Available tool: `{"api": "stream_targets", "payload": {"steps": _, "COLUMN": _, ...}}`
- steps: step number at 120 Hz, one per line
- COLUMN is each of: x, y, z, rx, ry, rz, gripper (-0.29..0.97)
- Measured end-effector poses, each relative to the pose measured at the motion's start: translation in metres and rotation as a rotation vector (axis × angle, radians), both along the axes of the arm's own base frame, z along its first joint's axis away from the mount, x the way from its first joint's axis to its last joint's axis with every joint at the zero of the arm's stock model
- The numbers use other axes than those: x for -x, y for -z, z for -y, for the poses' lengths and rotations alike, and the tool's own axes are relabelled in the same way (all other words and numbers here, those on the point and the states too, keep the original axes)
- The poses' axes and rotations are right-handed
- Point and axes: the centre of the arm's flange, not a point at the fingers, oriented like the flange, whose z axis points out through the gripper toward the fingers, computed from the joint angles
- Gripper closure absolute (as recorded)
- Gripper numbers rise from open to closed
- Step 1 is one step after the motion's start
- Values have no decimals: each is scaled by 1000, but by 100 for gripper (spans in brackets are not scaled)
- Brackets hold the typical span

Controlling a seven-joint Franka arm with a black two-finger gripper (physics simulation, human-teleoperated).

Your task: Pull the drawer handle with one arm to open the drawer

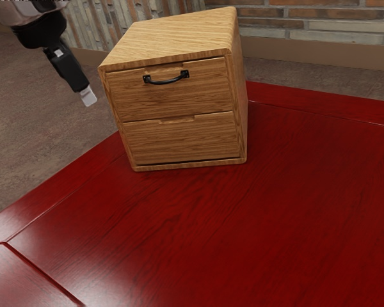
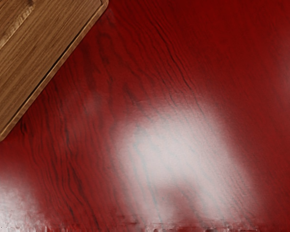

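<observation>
The hand hangs free; I cannot tell if it is open or closed. The black handle of the upper drawer is apart from it, to its side. A slanted approach may miss this thin handle and push the cabinet.

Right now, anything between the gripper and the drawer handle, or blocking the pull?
Nothing visible. The gripper hangs to the exterior view's left of the wooden cabinet. The black handle on the top drawer is exposed, and nothing stands on the red table before it.
</observation>
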Motion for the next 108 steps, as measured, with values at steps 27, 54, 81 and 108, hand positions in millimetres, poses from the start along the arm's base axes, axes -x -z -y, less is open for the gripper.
{"api": "stream_targets", "payload": {"steps": 27, "x": -10, "y": 23, "z": -11, "rx": -7, "ry": -168, "rz": -75, "gripper": 0}}
{"api": "stream_targets", "payload": {"steps": 54, "x": -35, "y": 34, "z": 8, "rx": -102, "ry": -141, "rz": -25, "gripper": 0}}
{"api": "stream_targets", "payload": {"steps": 81, "x": -31, "y": 76, "z": 47, "rx": -213, "ry": 204, "rz": 110, "gripper": 0}}
{"api": "stream_targets", "payload": {"steps": 108, "x": -75, "y": 80, "z": 80, "rx": -348, "ry": 520, "rz": 295, "gripper": 0}}
